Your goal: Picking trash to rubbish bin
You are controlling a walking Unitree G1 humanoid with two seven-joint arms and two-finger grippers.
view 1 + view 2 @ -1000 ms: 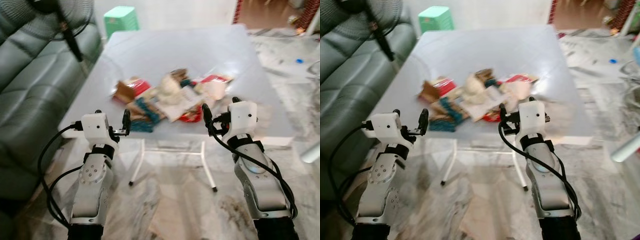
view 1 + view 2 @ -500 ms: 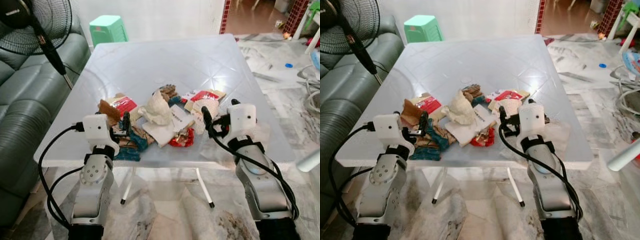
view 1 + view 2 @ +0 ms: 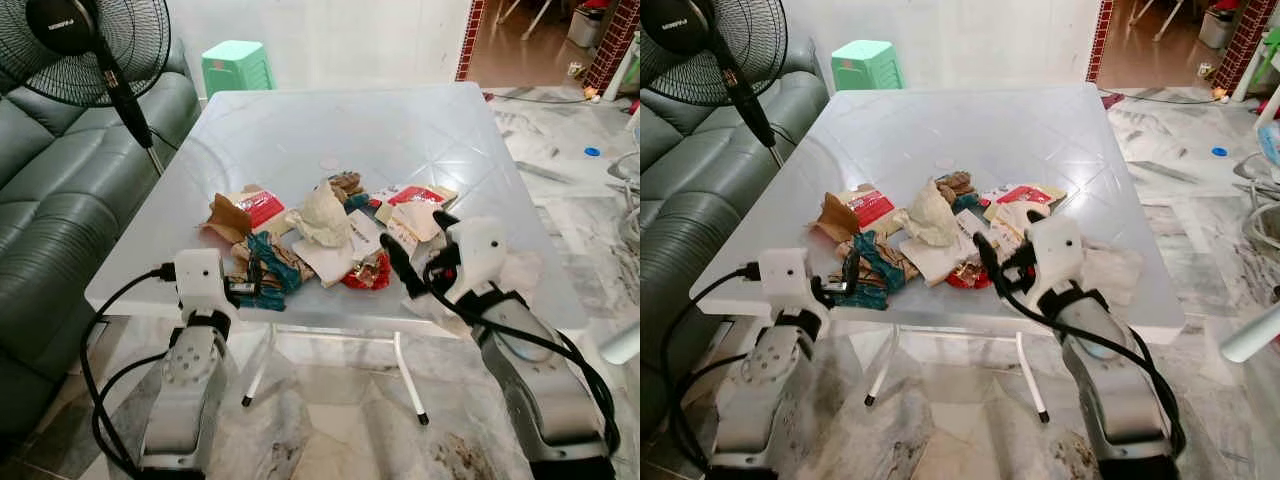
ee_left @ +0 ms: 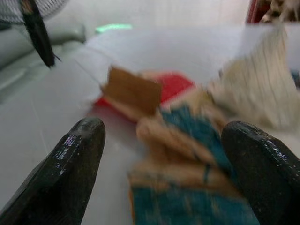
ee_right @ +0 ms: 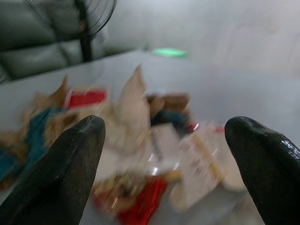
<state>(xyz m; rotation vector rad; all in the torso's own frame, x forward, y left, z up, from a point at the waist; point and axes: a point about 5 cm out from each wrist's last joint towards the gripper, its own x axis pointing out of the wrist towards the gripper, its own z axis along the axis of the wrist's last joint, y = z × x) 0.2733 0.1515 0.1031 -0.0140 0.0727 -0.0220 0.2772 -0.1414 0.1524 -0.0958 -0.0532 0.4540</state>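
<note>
A pale square desk (image 3: 420, 130) stands on thin white legs over a marbled tile floor (image 3: 340, 440). Along its left side runs a dark green leather sofa (image 3: 50, 230), with a black standing fan (image 3: 95, 45) beside it. A mint-green plastic stool (image 3: 237, 65) sits against the white wall (image 3: 350, 40) beyond.

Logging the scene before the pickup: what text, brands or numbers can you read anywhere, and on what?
Fan hub: a white brand word, too small to read for certain.
Red wrapper: white print, too blurred to read.
White paper: dark print, too small to read.
Red-and-white packet: print unreadable.
</note>
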